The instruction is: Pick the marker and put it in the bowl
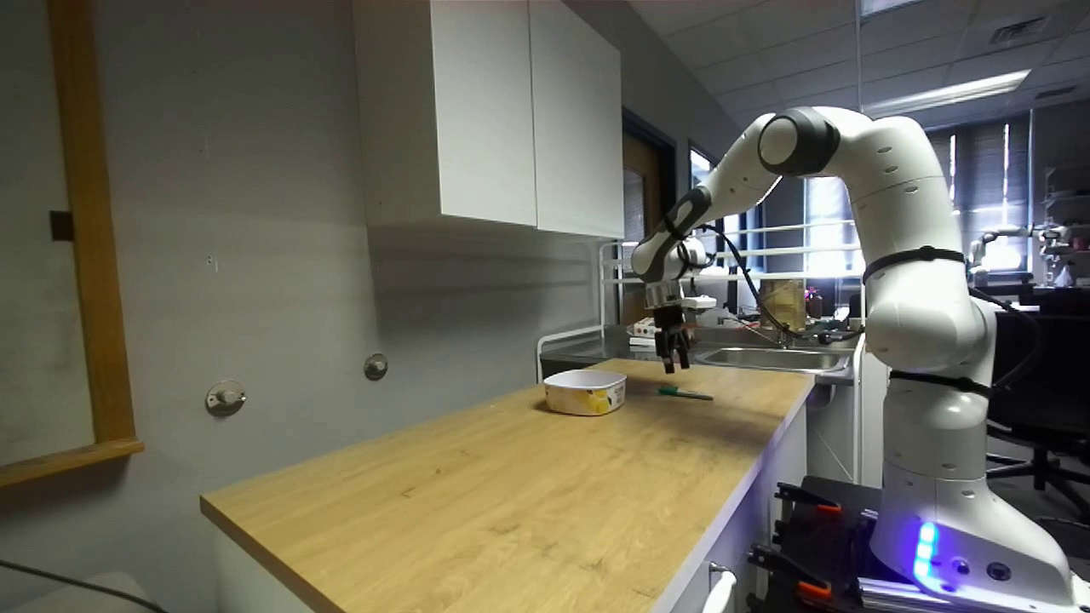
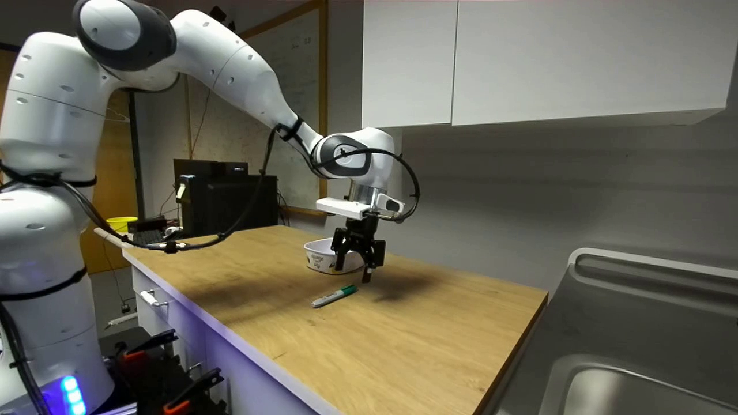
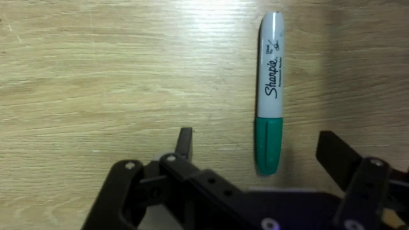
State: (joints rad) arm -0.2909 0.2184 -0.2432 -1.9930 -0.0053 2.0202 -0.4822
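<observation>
In an exterior view, hangs above the wooden counter with the gripper spread wide and holding nothing, close by the green-capped marker lying right of the bowl, with white wall cabinets high on the left and a metal sink beyond the counter's far edge.

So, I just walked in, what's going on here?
A robot arm holds its claw, open and empty, above a wooden counter. A green-capped marker lies on that counter near the claw, not yet gripped. It's meant for the white bowl, which stands close by on the same counter.
</observation>
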